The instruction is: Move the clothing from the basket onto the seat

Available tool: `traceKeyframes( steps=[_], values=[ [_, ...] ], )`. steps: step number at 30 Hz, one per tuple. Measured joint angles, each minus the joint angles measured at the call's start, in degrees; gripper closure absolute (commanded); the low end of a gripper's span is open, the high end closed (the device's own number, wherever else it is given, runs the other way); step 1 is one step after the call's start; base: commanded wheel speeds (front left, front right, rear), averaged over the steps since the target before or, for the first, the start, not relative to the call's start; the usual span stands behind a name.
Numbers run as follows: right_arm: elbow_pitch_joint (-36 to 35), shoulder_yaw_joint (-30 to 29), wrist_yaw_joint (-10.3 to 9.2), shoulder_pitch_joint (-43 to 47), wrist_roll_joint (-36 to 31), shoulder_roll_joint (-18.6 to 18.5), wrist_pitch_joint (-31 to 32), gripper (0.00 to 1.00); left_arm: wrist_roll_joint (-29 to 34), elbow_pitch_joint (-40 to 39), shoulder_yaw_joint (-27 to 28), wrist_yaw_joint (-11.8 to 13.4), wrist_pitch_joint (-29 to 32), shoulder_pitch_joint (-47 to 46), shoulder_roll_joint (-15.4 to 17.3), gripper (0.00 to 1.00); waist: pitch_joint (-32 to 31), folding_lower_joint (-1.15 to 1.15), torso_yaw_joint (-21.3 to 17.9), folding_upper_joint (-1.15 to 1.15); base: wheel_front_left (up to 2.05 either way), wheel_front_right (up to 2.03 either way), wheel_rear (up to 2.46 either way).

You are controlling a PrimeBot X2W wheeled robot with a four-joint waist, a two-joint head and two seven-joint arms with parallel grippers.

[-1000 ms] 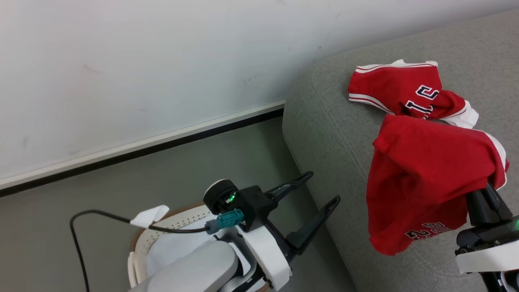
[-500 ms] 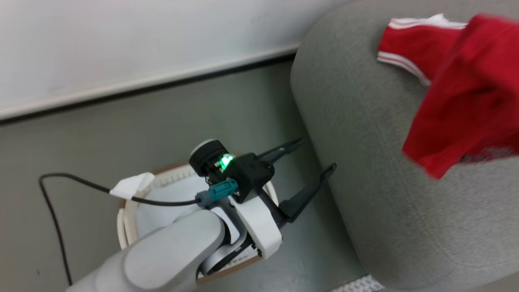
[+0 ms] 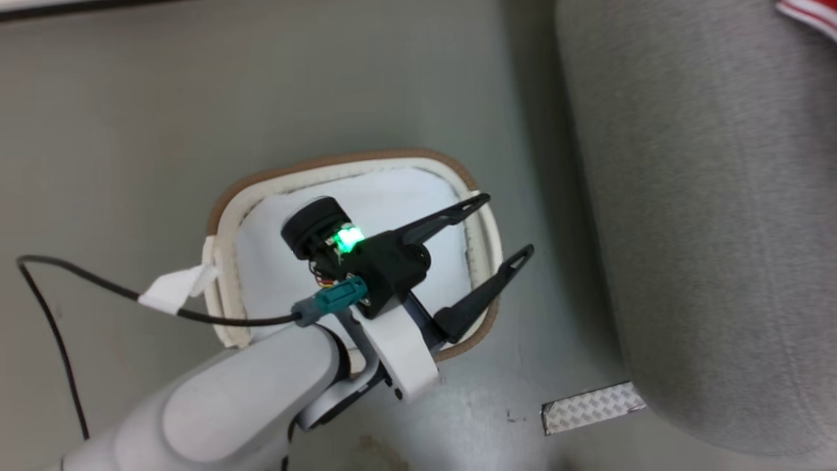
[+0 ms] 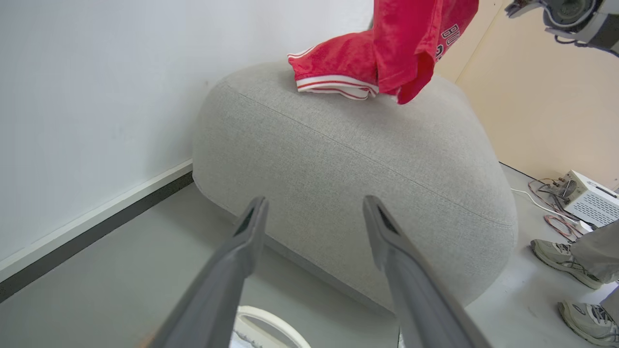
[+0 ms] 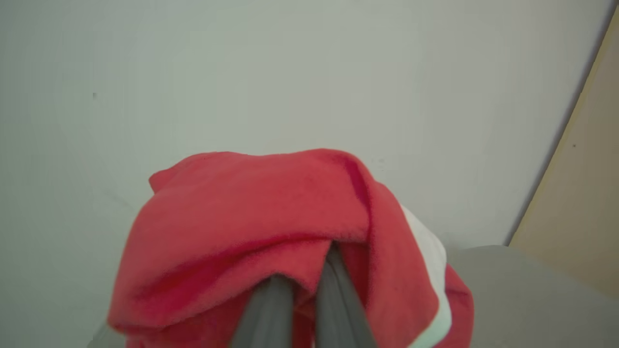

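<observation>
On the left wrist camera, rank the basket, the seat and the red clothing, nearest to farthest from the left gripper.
1. The basket, directly under the left gripper.
2. The seat, straight ahead.
3. The clothing, up at the seat's far top.

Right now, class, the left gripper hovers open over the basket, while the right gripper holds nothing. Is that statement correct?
Not quite. The right gripper is not empty: the right wrist view shows its fingers closed on a red garment draped over them. The rest stands: the left gripper hovers open over the basket.
</observation>
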Motion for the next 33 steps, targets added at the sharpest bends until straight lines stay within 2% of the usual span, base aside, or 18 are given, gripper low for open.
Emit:
traceKeyframes(
  steps=[7, 12, 15, 16, 17, 18, 19, 24, 28, 33],
  values=[
    [14.7, 4.2, 0.00, -6.0, -0.8, -2.3, 3.2, 1.00, 0.5, -0.7, 0.2, 0.1, 0.3, -1.2, 0.6, 0.00, 4.8, 0.00, 3.3, 0.00, 0.00, 0.00, 0.00],
    [24.4, 9.5, 0.00, -9.5, -1.7, -2.4, 10.1, 1.00, 0.5, 0.0, 0.2, 0.1, -0.4, -1.7, 0.1, 0.00, 6.1, 0.00, 5.5, 0.00, 0.00, 0.00, 0.00],
    [28.0, 12.0, 0.00, -10.7, -0.8, -2.2, 13.9, 1.00, 0.5, 0.8, 0.2, 0.0, -1.3, -1.7, -0.4, 0.00, 5.7, 0.00, 6.1, 0.00, 0.00, 0.00, 0.00],
    [28.7, 13.0, 0.00, -10.9, -0.6, -2.4, 15.1, 0.85, 0.4, 1.1, 0.2, -0.1, -1.6, -1.7, -0.6, 0.00, 5.4, -0.01, 6.2, 0.00, 0.00, 0.00, 0.00],
    [29.1, 13.8, 0.00, -11.2, -0.4, -2.5, 15.5, 0.51, 0.4, 1.5, 0.2, -0.1, -1.8, -1.7, -0.8, 0.00, 5.0, 0.00, 6.2, 0.00, 0.00, 0.00, 0.00],
    [29.4, 14.6, 0.00, -11.4, -0.1, -2.7, 16.1, 0.05, 0.3, 1.9, 0.2, -0.1, -2.2, -1.7, -1.0, 0.00, 4.6, -0.01, 6.3, 0.00, 0.00, 0.00, 0.00],
    [29.5, 15.7, 0.00, -11.5, -0.1, -3.1, 16.8, 0.00, 0.2, 2.3, 0.2, -0.1, -2.5, -1.7, -1.2, 0.00, 4.2, -0.01, 6.3, 0.00, 0.00, 0.00, 0.00],
    [29.1, 20.6, 0.00, -11.5, 0.6, -4.9, 20.1, 0.00, -0.8, 4.4, 0.2, -0.2, -3.8, -0.8, -1.9, 0.00, 1.1, -0.01, 6.1, 0.00, 0.00, 0.00, 0.00],
    [26.0, 24.7, 0.00, -10.9, 1.0, -7.1, 21.2, 0.00, -1.5, 6.1, 0.3, -0.2, -5.8, 0.8, -2.5, 0.00, -2.5, -0.01, 5.6, 0.00, 0.00, 0.00, 0.00],
    [23.9, 28.0, 0.00, -7.0, 4.9, -10.4, 26.5, 0.00, -3.3, 7.9, 1.1, 0.2, -7.2, 3.5, -2.4, 0.00, -8.0, -0.01, 4.9, 0.00, 0.00, 0.00, 0.00]
  ],
)
